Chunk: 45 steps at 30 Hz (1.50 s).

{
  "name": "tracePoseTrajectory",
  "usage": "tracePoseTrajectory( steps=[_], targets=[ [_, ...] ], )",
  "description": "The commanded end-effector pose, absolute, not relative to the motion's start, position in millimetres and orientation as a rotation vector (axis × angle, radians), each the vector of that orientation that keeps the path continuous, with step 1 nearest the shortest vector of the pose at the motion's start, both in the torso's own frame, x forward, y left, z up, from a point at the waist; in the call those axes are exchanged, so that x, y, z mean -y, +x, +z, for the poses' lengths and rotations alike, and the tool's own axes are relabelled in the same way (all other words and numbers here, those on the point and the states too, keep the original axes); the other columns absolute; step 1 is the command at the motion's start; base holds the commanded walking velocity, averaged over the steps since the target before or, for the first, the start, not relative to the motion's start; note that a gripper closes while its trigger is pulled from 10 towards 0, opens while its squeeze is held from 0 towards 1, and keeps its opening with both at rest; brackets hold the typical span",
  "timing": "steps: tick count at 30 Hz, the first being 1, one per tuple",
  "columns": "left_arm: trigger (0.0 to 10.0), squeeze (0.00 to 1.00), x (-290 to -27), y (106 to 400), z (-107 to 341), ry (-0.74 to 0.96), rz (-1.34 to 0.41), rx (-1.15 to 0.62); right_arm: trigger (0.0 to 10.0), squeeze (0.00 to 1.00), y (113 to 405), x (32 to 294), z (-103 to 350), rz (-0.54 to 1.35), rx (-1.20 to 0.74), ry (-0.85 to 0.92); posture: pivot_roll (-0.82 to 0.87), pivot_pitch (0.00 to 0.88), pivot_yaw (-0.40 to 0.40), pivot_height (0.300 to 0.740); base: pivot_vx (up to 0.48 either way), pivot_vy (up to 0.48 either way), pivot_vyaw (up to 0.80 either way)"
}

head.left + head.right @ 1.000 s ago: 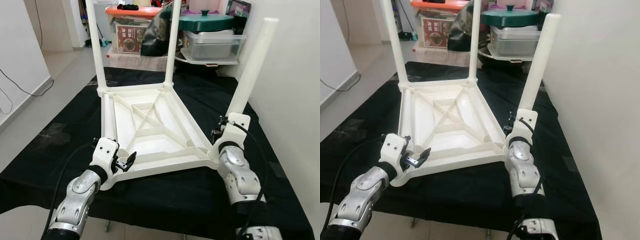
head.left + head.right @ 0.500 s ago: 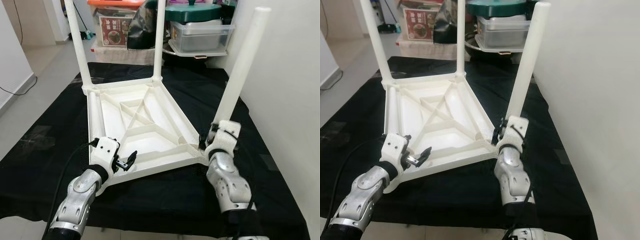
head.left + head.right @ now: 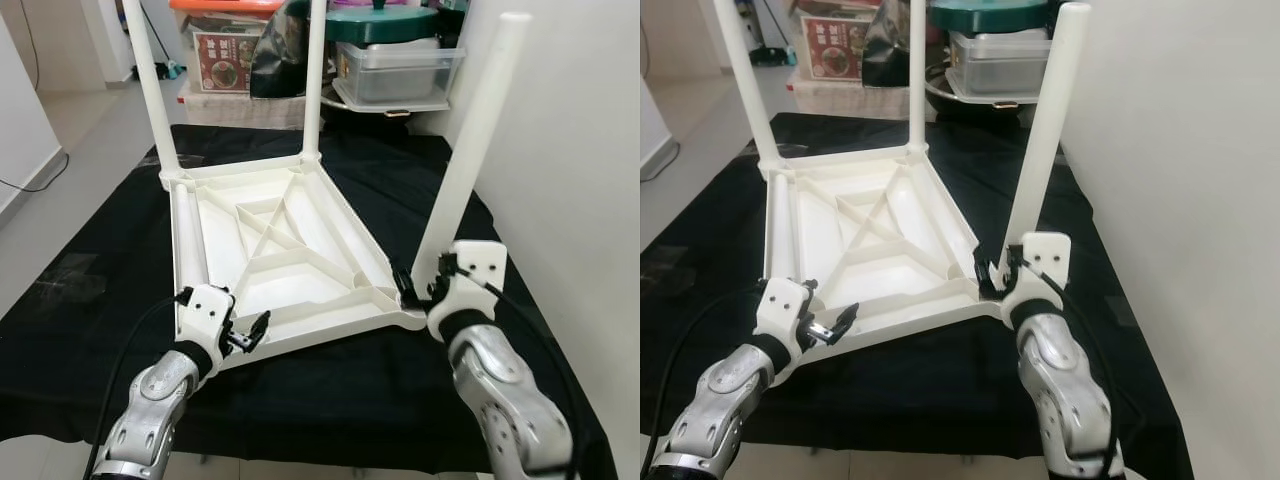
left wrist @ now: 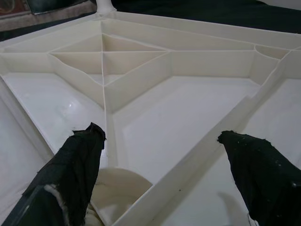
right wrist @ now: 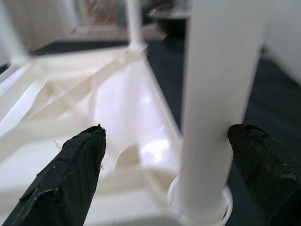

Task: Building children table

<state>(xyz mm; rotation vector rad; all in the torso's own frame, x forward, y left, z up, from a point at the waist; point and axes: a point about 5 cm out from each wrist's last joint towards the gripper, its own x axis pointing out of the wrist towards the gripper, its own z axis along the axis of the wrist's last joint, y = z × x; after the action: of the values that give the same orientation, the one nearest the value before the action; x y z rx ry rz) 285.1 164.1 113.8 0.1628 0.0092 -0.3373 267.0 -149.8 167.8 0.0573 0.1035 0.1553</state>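
Tabletop [image 3: 270,250], white plastic, lies upside down on a black cloth [image 3: 90,290] that covers the worktop, its ribbed underside facing up; two legs [image 3: 148,90] stand upright in the far corner sockets; a third leg [image 3: 468,150] stands in the near right corner, leaning slightly; a fourth leg [image 3: 188,245] lies flat inside the tabletop along its left edge; left gripper [image 3: 248,335] sits at the near left corner, its fingers [image 4: 75,169] spread apart over the ribbed underside inside the rim, with a curved rib just under them and nothing held; right gripper [image 3: 992,276] is at the near right corner, at the foot of the third leg; its fingers [image 5: 70,174] are apart, one on each side of that leg [image 5: 216,94], and I cannot tell whether either touches it; beyond the worktop stand storage bins [image 3: 400,75], one topped by a green lid [image 3: 390,22], and an orange-lidded box [image 3: 235,45]; a pale wall [image 3: 580,180] rises on the right.
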Motion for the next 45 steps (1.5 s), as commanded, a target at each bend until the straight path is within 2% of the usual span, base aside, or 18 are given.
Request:
tracePoseTrajectory(
  steps=[1, 2, 3, 6, 16, 25, 29, 37, 39, 45],
  targets=[
    [10.0, 0.0, -166.0, 286.1, 116.8, 0.178, -0.323, -0.008, 10.0, 0.58, 262.3, 145.0, 163.0, 0.218, -0.175, 0.055, 0.02, 0.0, -0.048, 0.74, 0.0, 0.0, 0.0],
    [10.0, 0.0, -165.8, 286.6, 117.9, 0.178, -0.321, -0.005, 10.0, 0.58, 261.6, 144.9, 162.3, 0.223, -0.188, 0.052, 0.02, 0.0, -0.048, 0.74, 0.0, 0.0, 0.0],
    [10.0, 0.0, -164.9, 288.0, 116.5, 0.208, -0.319, -0.004, 10.0, 0.0, 259.9, 142.8, 153.4, 0.266, -0.255, 0.036, 0.02, 0.0, -0.045, 0.74, 0.0, 0.0, 0.0],
    [10.0, 0.0, -162.9, 288.6, 114.8, 0.233, -0.321, -0.003, 10.0, 0.0, 256.2, 144.1, 138.2, 0.303, -0.366, 0.026, 0.02, 0.0, -0.043, 0.74, 0.0, 0.0, 0.0],
    [10.0, 0.0, -171.2, 285.0, 112.3, 0.278, -0.263, -0.008, 10.0, 0.0, 252.4, 145.1, 137.7, 0.344, -0.33, -0.036, 0.03, 0.0, -0.035, 0.74, 0.0, 0.0, 0.0],
    [10.0, 0.0, -177.4, 286.4, 126.4, 0.278, -0.11, 0.053, 10.0, 0.0, 266.3, 128.7, 155.0, 0.4, -0.208, -0.139, 0.05, 0.0, -0.033, 0.74, 0.0, 0.0, 0.71],
    [10.0, 0.0, -180.8, 282.6, 129.1, 0.28, -0.092, 0.061, 10.0, 0.0, 267.7, 121.7, 158.3, 0.415, -0.178, -0.14, 0.06, 0.0, -0.036, 0.74, 0.0, 0.0, 0.8],
    [10.0, 0.0, -177.0, 279.4, 127.6, 0.279, -0.077, 0.068, 10.0, 0.0, 274.1, 114.0, 157.7, 0.45, -0.132, -0.242, 0.06, 0.0, -0.036, 0.74, 0.0, 0.0, 0.8],
    [10.0, 0.0, -176.8, 275.1, 123.9, 0.288, -0.064, 0.06, 10.0, 0.0, 277.1, 111.1, 156.5, 0.48, -0.111, -0.312, 0.07, 0.0, -0.036, 0.74, 0.0, 0.0, 0.8],
    [10.0, 0.0, -196.3, 264.5, 111.6, 0.319, 0.036, -0.004, 10.0, 0.0, 284.6, 96.5, 158.2, 0.535, -0.075, -0.358, 0.08, 0.0, -0.045, 0.74, 0.0, 0.0, 0.53]
  ],
)
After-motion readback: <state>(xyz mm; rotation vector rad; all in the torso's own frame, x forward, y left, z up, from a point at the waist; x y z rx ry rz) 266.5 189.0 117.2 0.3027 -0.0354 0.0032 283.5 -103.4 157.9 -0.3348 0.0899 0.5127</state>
